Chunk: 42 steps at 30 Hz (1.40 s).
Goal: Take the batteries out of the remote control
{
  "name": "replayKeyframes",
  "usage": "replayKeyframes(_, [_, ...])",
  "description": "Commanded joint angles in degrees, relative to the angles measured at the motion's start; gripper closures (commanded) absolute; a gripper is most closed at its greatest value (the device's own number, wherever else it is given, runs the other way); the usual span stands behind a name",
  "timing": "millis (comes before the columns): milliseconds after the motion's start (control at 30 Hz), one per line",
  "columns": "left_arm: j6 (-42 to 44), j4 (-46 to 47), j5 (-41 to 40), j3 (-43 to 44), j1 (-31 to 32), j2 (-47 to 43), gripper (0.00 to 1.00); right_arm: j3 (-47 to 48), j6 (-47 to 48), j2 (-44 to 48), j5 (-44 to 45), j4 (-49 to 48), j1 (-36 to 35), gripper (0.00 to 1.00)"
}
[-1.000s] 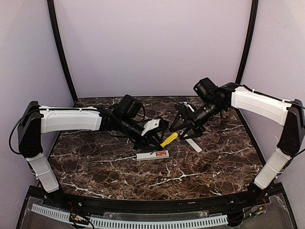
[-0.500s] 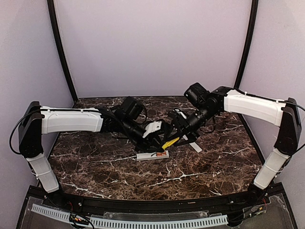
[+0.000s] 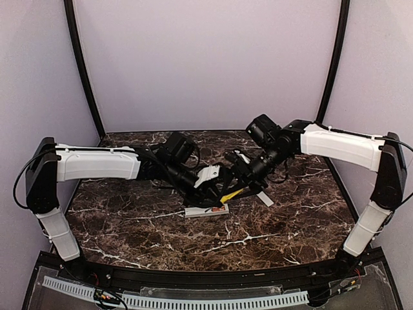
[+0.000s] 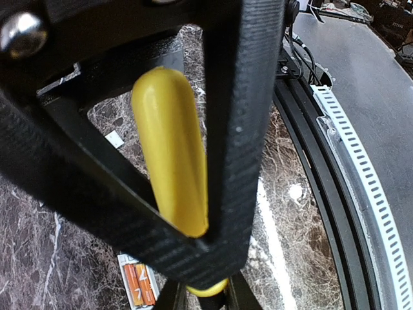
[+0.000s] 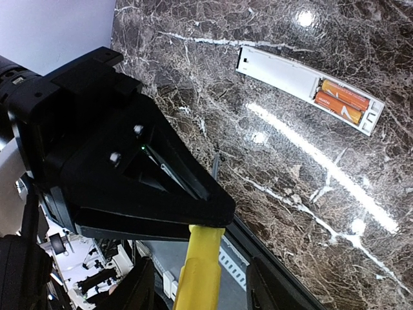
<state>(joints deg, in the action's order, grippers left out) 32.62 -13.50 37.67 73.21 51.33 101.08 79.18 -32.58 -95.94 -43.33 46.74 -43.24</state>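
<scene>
**Top external.** Marble table (image 3: pixel 129 226), lilac walls on three sides, black rail (image 3: pixel 213 279) along the near edge. Both arms meet at mid-table. The remote control (image 3: pixel 201 211) lies flat just on the near side of the grippers, well in from every table edge. The orange of the batteries (image 3: pixel 220 208) shows at its right end. The left gripper (image 3: pixel 217 195) holds a yellow stick (image 3: pixel 231 192), tilted, with its lower end over the remote's right end; whether they touch, cannot tell. The right gripper (image 3: pixel 239 185) sits at the stick's upper part. A flat white strip (image 3: pixel 262 197) lies just to the right, apart from the remote.

**Left wrist.** Own fingers (image 4: pixel 173 298) pinch the stick's lower end at the bottom of the view. The right gripper's black frame fills much of the picture, and the stick shows through its triangular opening. Below lies the remote's open recess with two batteries side by side; the white marks on them are not readable. A white perforated strip (image 4: pixel 361 168) runs outside the rail.

**Right wrist.** Own fingers (image 5: pixel 142 287) are partly open, with a gap on each side of the stick and no grip. The left gripper's black nose meets the stick's far end. Beyond it the remote lies back-up on the marble. The recess at one end is uncovered, with both batteries seated in it lengthwise. A mark at the other end is too small to read.
</scene>
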Motion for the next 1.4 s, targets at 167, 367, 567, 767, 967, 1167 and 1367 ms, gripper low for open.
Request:
replayKeyframes(167, [-0.1,-0.6,-1.0,1.4,0.3,0.6,1.00,-1.6,-1.0,-0.5,2.0,-1.3,-1.3,0.58])
replayKeyframes(367, [-0.5,-0.2,-1.3,1.5,0.3,0.9,1.00,-2.2,-1.5,-0.2,2.7,-2.0,-1.4,0.63])
replayKeyframes(567, [-1.5,0.5,-1.9,1.4,0.3,1.3,1.00,-2.8,-1.7,-0.2,3.0,-2.6,-1.5,0.71])
replayKeyframes(767, [-2.1,0.7,-2.5,1.3,0.3,1.4,1.00,-2.9,-1.6,-0.1,4.3,-2.7,-1.6,0.70])
replayKeyframes(967, [-3.5,1.0,-3.1,1.0,0.3,1.4,1.00,-2.9,-2.9,0.6,6.8,-4.2,-1.8,0.64])
replayKeyframes(1167, [-4.6,2.0,-3.6,0.5,0.3,1.4,1.00,-3.1,-4.0,0.9,8.1,-5.4,-2.2,0.67])
replayKeyframes(1367, [-5.0,2.2,-4.1,0.5,0.3,1.4,1.00,-3.8,-4.9,1.4,8.1,-6.2,-2.3,0.72])
